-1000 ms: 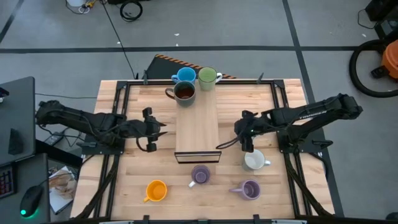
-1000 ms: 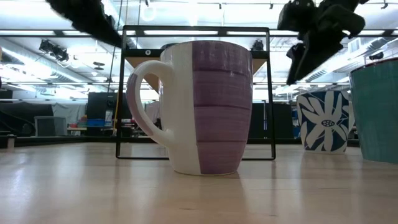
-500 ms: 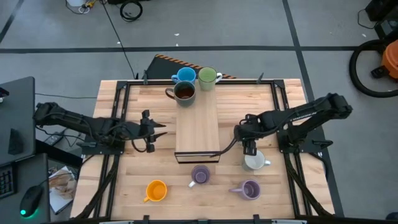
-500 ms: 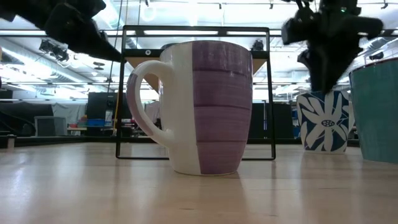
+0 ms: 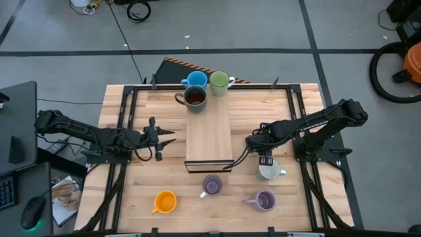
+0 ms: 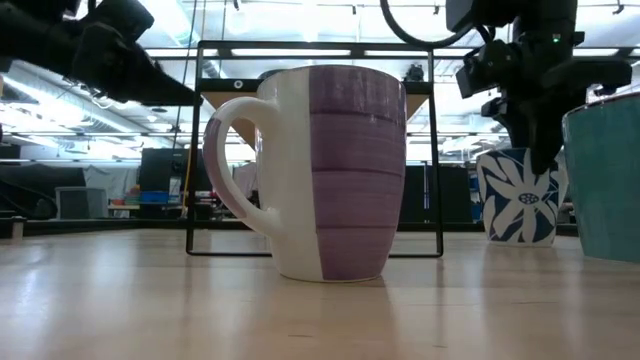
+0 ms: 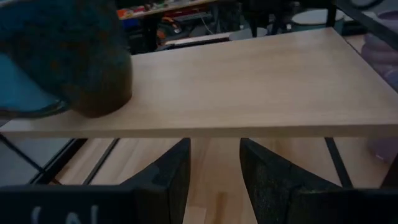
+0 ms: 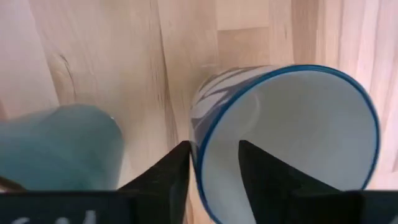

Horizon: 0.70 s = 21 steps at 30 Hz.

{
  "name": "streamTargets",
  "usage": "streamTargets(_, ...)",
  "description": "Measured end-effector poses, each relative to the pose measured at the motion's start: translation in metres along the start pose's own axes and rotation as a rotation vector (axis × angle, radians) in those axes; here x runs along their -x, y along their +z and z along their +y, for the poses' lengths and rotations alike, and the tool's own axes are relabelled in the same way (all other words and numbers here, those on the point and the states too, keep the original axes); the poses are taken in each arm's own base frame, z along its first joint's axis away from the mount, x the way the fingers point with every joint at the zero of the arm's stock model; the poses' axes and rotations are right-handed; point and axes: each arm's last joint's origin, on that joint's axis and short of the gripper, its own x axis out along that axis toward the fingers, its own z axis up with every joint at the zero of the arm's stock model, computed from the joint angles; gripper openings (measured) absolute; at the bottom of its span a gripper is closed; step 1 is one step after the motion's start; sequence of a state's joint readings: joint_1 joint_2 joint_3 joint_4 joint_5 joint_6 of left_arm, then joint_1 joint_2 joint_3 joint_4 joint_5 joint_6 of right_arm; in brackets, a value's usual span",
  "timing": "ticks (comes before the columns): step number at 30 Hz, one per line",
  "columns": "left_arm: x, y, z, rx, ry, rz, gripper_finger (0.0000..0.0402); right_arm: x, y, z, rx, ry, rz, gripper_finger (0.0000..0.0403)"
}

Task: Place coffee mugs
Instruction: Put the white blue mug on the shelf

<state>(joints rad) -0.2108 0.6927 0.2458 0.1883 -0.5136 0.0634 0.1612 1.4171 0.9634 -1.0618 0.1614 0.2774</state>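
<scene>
Left gripper [image 5: 158, 139] waits near the worktop's left edge, fingers slightly apart and empty, aimed at the raised wooden shelf [image 5: 209, 135] whose far end carries the brown, blue and green mugs. Right gripper [image 5: 265, 160] hangs over the white mug [image 5: 268, 170] toward the right edge, narrow fingers straddling its near rim, probably ready to pinch the wall and lift. The orange mug [image 5: 165, 201] and two lavender mugs [image 5: 211, 185] sit along the near edge.

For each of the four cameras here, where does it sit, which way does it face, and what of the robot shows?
High view: overhead, facing straight down; both arms, left hand, right hand above the white mug.
Low view: table height, facing level past a lavender mug; arms enter from above.
Left wrist view: faces the wooden shelf; own open fingers show.
Right wrist view: faces down into the white mug; own open fingers.
Shared: high, low and right wrist views all show the white mug.
</scene>
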Motion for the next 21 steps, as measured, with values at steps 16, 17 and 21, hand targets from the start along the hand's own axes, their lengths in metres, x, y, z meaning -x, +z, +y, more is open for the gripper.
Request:
streamTargets(16, 0.003, -0.011, 0.003, 0.058, 0.047, -0.147, 0.0144, 0.028, 0.017, -0.028, -0.017, -0.022, -0.032, 0.0025)
streamTargets(17, 0.003, -0.011, 0.003, 0.061, 0.051, -0.146, 0.0144, 0.032, 0.019, -0.032, -0.024, -0.033, -0.036, 0.0027)
streamTargets(21, 0.003, -0.011, 0.003, 0.103, 0.057, -0.141, 0.0144, 0.053, 0.026, -0.047, -0.068, -0.088, -0.07, 0.0038)
